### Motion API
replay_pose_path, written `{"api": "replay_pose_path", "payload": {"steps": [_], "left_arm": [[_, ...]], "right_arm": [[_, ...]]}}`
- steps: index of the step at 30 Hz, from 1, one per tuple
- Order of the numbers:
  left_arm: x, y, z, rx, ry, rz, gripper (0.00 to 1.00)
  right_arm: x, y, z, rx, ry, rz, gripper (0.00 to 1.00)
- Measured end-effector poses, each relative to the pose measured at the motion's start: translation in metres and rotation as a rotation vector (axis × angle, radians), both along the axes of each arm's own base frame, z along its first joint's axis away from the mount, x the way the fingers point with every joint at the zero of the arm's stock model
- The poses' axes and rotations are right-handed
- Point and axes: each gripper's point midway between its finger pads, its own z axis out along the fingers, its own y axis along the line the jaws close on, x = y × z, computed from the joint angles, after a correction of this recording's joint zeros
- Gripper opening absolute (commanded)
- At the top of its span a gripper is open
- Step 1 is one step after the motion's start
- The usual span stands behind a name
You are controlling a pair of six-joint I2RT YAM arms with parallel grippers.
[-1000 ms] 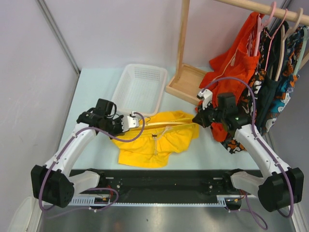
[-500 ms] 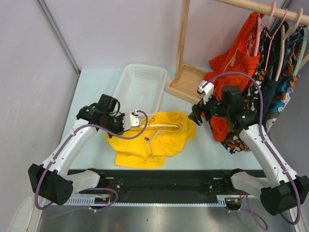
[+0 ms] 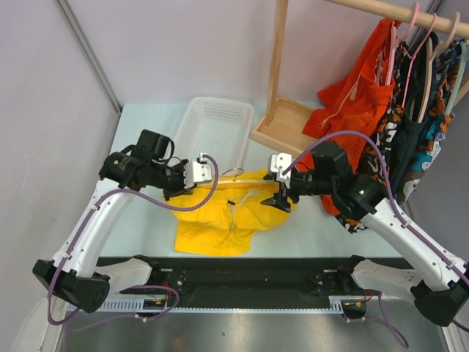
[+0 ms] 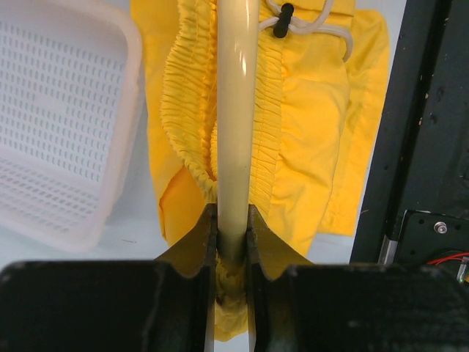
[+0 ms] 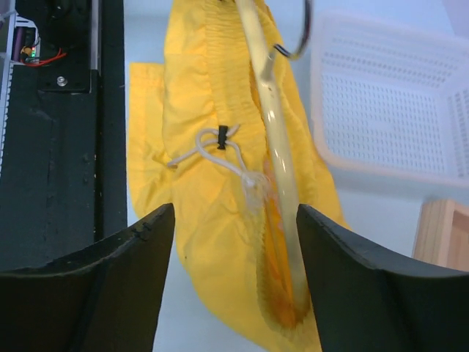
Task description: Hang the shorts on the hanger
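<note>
Now that the right tool (image 5: pixel 233 220) has let go and hangs spread wide above them, the shorts (image 3: pixel 227 213) lie bunched nearer the middle of the desk (image 3: pixel 139 220). The hanger (image 4: pixel 236 110) runs along their waistband, its right end apparently tucked inside. The left tool (image 4: pixel 231 220) pinches the other end. One side looks seated, the other unfinished. No brand or lettering is legible.

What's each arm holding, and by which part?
Left tool grips the hanger by one end of its bar; right tool is open, holding nothing.
</note>
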Motion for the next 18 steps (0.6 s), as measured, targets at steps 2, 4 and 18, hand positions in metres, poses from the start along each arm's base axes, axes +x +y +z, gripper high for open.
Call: {"api": "replay_pose_path", "payload": {"steps": [2, 4, 18], "left_arm": [[-0.001, -0.004, 0.008, -0.016, -0.012, -0.015, 0.0], [-0.003, -0.009, 0.015, -0.029, -0.028, -0.031, 0.0], [-0.021, -0.035, 0.034, -0.116, -0.023, -0.1, 0.0]], "right_arm": [[-0.007, 0.008, 0.006, 0.003, -0.026, 0.036, 0.64], [-0.01, 0.015, 0.01, 0.0, -0.044, 0.055, 0.59], [0.003, 0.025, 0.002, -0.066, -0.041, 0.009, 0.44]]}}
